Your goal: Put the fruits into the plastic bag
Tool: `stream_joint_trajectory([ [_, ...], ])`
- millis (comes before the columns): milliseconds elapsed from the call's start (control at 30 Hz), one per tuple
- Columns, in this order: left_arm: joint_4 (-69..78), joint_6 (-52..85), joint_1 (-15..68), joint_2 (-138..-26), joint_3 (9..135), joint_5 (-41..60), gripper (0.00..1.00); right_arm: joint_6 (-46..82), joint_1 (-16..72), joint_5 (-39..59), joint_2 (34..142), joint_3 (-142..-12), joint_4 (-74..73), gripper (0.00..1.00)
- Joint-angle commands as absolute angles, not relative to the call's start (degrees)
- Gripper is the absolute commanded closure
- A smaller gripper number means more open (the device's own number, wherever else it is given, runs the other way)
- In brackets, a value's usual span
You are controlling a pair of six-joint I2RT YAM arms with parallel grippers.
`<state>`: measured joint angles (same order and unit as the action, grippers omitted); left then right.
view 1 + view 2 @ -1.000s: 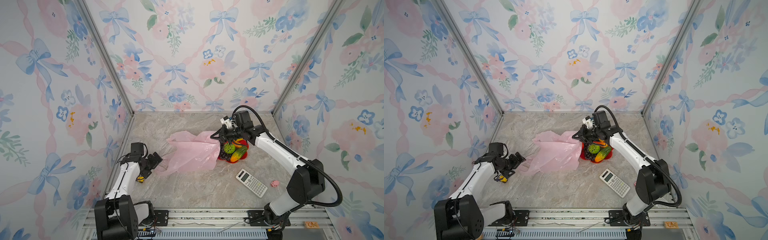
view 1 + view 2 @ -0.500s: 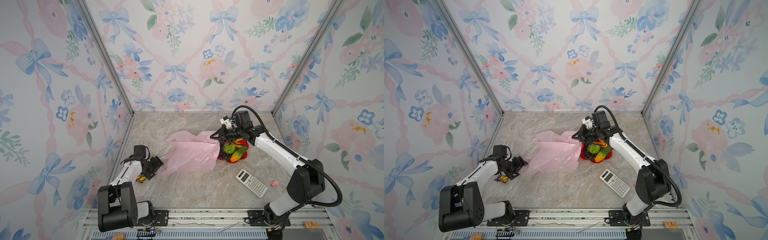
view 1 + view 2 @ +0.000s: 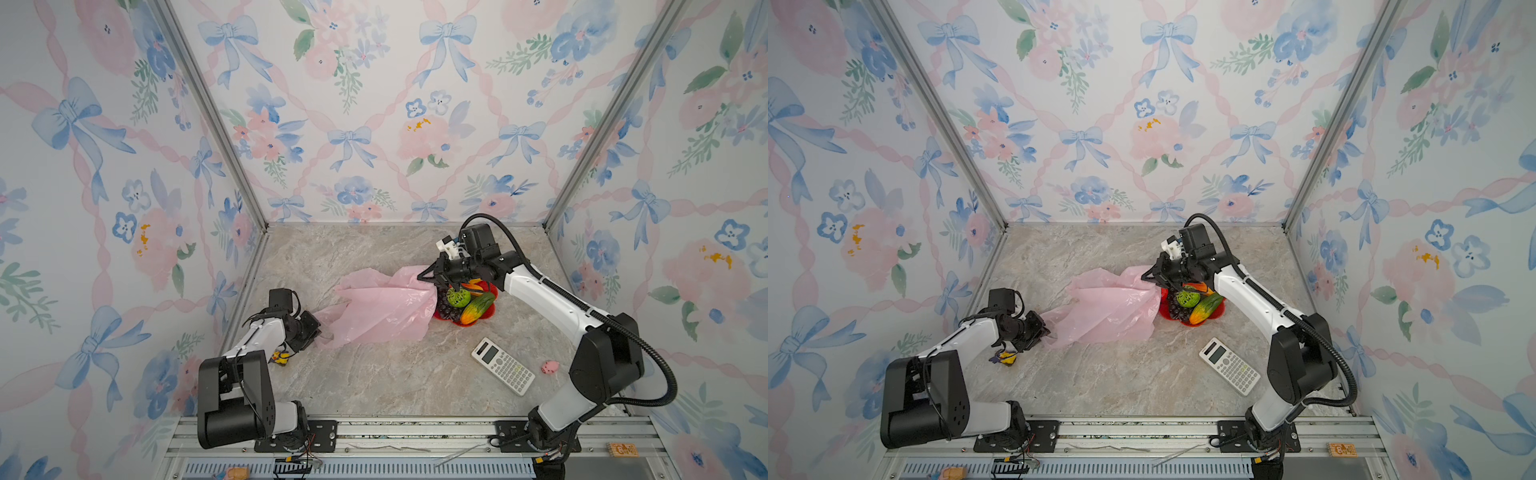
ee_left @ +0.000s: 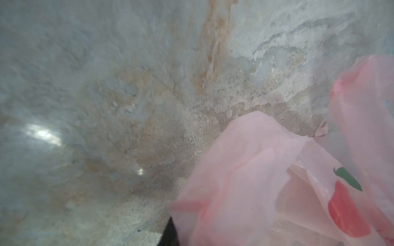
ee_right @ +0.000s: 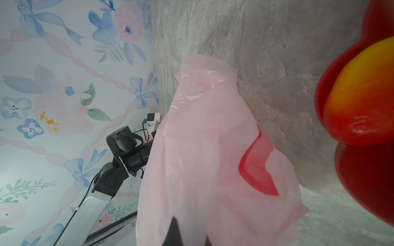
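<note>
The pale-pink plastic bag [image 3: 382, 307] [image 3: 1108, 309] lies crumpled mid-table, stretched between both arms. My left gripper [image 3: 318, 332] [image 3: 1044, 330] is shut on its left end; in the left wrist view the film [image 4: 277, 181] drapes over one dark finger [image 4: 169, 234]. My right gripper [image 3: 432, 278] [image 3: 1152, 277] is shut on the bag's right edge [image 5: 213, 149], held high above the table. On the red plate lie fruits: a bumpy green ball [image 3: 458, 297], a green-yellow mango [image 3: 478, 307], purple grapes [image 3: 444, 308] and a red-yellow mango [image 5: 358, 95].
A white calculator [image 3: 503, 371] and a tiny pink pig [image 3: 550, 366] lie front right. A small yellow and dark object [image 3: 281, 357] sits beside the left arm near the left wall. The plate [image 5: 373, 170] is well below the right gripper.
My left gripper has moved in onto the bag's left end and gone from open to shut on it. The right arm and its hold on the bag are unchanged.
</note>
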<state>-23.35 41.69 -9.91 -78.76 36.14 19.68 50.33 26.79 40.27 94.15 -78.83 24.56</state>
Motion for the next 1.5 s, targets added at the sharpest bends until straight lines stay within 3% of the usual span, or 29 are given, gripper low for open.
stream_joint_trajectory([
  [0, -22.6, 41.0, -10.6, -78.3, 38.0, 19.6, 1.00, 49.8, 27.6, 39.9, 94.5, -79.4, 25.8, 0.93],
  [100, -22.6, 40.9, -10.6, -74.8, 40.5, 19.2, 1.00, 49.2, 28.0, 39.3, 94.4, -78.9, 26.6, 0.90],
  [167, -22.7, 40.7, -10.6, -72.0, 42.6, 18.8, 1.00, 48.8, 28.5, 38.9, 94.0, -78.3, 27.1, 0.83],
  [367, -24.4, 37.5, -9.1, -67.5, 51.0, 19.6, 1.00, 41.3, 29.2, 35.2, 93.1, -81.4, 37.1, 0.47],
  [567, -26.1, 32.8, -4.1, -66.1, 56.4, 20.0, 1.00, 29.3, 26.7, 23.1, 93.9, -97.3, 55.1, 0.28],
  [633, -26.7, 31.2, -1.4, -65.6, 58.0, 19.3, 1.00, 27.5, 26.6, 19.9, 94.5, -103.4, 58.9, 0.06],
  [667, -27.0, 30.4, 0.0, -65.2, 58.7, 18.7, 1.00, 26.8, 26.8, 19.3, 95.9, -106.8, 60.1, 0.04],
  [800, -29.4, 29.4, 1.8, -64.1, 61.9, 16.2, 1.00, 24.3, 27.6, 15.7, 99.7, -117.8, 65.6, 0.04],
  [900, -31.4, 28.9, 2.0, -64.2, 64.6, 13.7, 1.00, 23.5, 26.6, 6.8, 102.8, -124.8, 74.3, 0.04],
  [1100, -34.7, 27.0, 3.2, -66.0, 71.0, 9.3, 1.00, 27.1, 16.3, -0.1, 98.4, -118.5, 79.2, 0.04],
  [1233, -35.6, 24.2, 5.4, -66.8, 74.0, 8.0, 1.00, 29.1, 12.3, 4.0, 90.9, -112.1, 71.5, 0.04],
  [1467, -37.4, 18.4, 13.7, -69.5, 83.3, 5.1, 1.00, 31.1, 18.4, 16.0, 89.8, -111.2, 60.3, 0.04],
])
